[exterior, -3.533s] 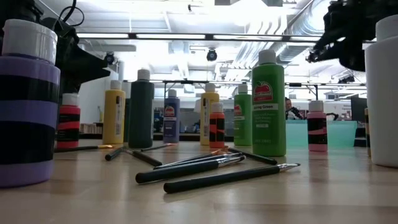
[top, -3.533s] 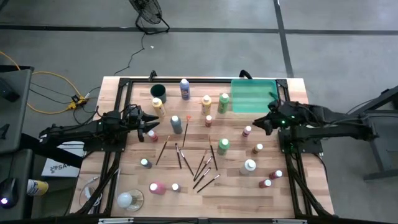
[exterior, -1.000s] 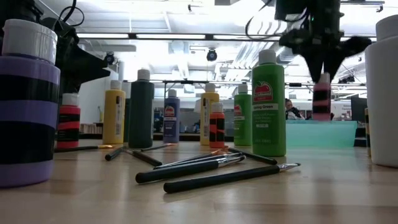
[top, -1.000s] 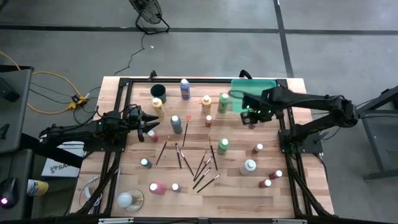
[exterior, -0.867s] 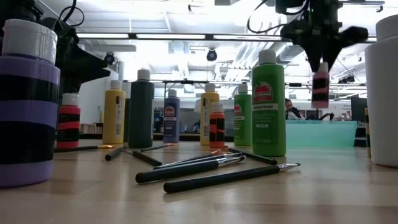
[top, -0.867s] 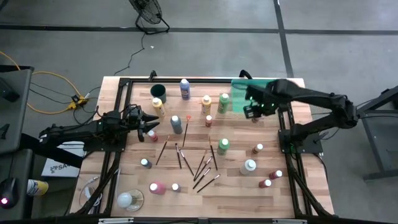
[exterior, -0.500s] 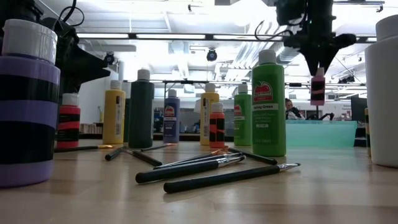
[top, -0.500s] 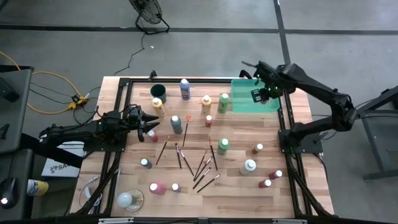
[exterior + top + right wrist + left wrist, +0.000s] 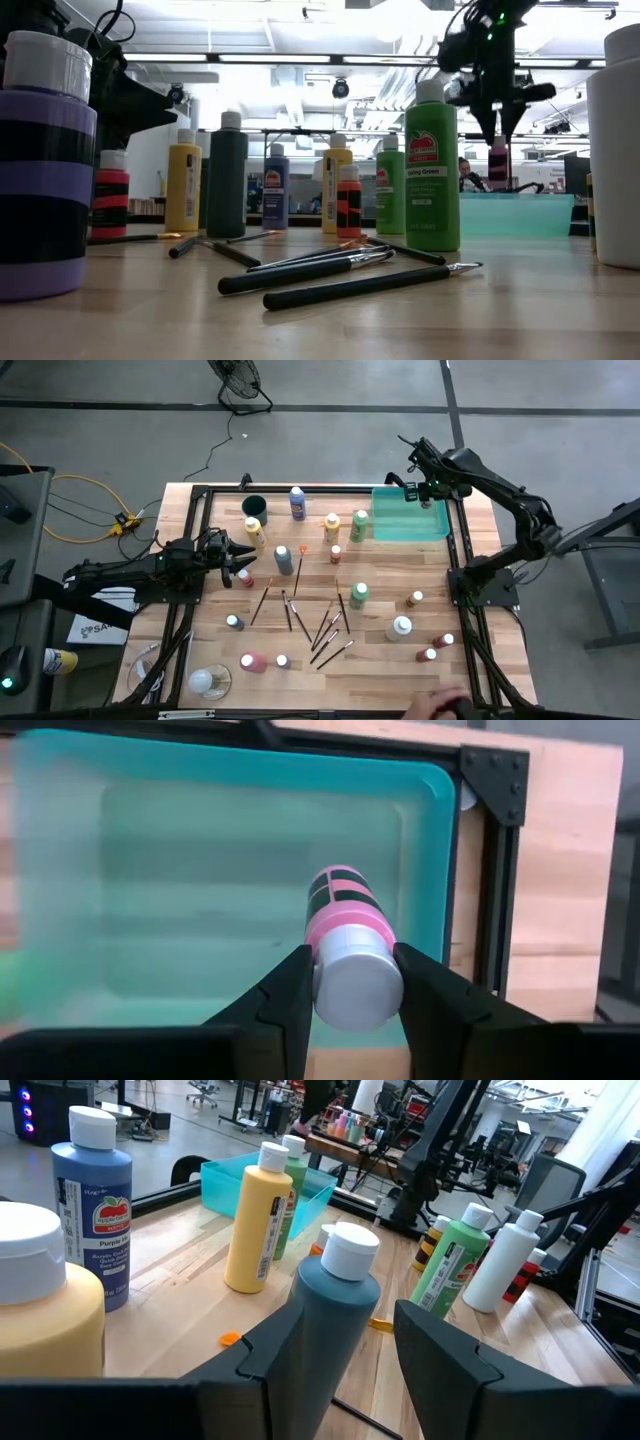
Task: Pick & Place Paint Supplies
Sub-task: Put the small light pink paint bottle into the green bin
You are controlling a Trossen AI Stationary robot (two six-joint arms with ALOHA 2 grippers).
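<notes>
Your right gripper [image 9: 347, 982] is clamped on the pink paint bottle [image 9: 348, 940] by its white cap, holding it in the air above the green tray [image 9: 150, 810] (bottle pointing down into it). Your left gripper [image 9: 340, 1342] waits well away from the tray, its fingers apart in front of a teal bottle [image 9: 332, 1320].
</notes>
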